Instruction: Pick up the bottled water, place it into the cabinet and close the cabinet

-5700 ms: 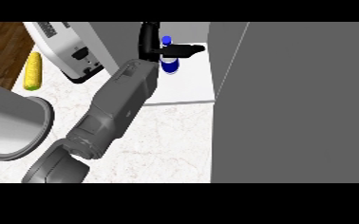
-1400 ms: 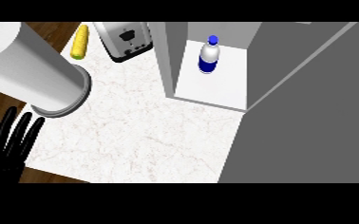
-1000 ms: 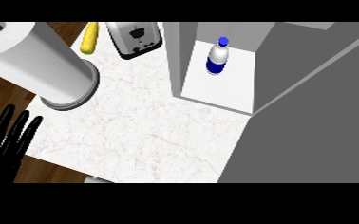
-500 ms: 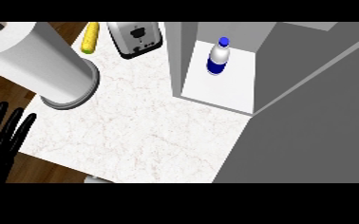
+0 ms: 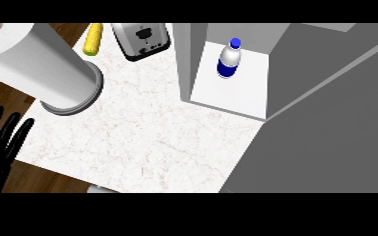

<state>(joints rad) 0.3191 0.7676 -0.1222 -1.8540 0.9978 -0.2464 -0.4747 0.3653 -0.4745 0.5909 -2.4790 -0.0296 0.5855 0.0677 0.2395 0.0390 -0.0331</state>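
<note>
No writing can be read on anything here. The bottled water (image 5: 229, 60) has a clear body, a blue cap and a blue band round its lower half; it stands upright inside the open cabinet (image 5: 188, 55), on its white floor. At the left edge the left robot hand (image 5: 13, 137) rests with straight fingers, holding nothing, beside the marbled surface (image 5: 148, 135)
</note>
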